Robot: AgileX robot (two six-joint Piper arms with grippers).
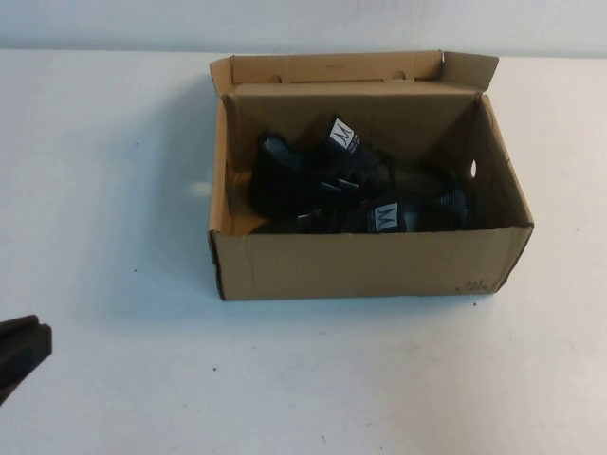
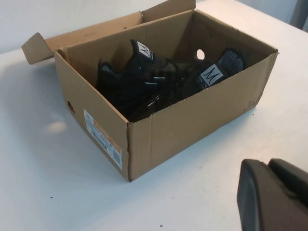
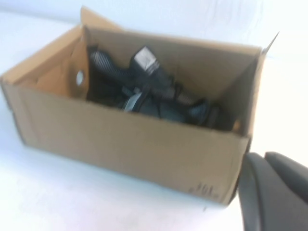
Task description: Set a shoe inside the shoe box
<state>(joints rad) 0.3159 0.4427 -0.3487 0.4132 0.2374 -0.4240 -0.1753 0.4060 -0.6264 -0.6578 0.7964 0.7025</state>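
While the high view looks down on the white table (image 1: 104,190), the shoe box (image 1: 370,261) sits open just right of centre, its hinged lid (image 1: 332,68) folded back on the far side so the inside stays reachable from above. Two black shoes lie inside, toes and heels opposed, likely so both fit the length: one shoe (image 1: 303,171) toward the left and far wall, the second shoe (image 1: 398,213) against the near wall. Only a dark corner of the left gripper (image 1: 21,353) shows at the near left edge, well apart from the box; the right gripper is out of sight in this view.

From the left wrist view, the box (image 2: 192,120) stands apart from the left gripper (image 2: 274,195), whose fingers are pressed together on nothing, pulled back high over the table. A printed label (image 2: 102,139) marks the box's end wall.

From the right wrist view, the shoes (image 3: 144,91) rest wholly below the rim of the box (image 3: 120,139). The right gripper (image 3: 272,192) hangs clear, clenched and empty. Judging by this, the placing looks done and the left arm seems parked, while the right arm is still moving.
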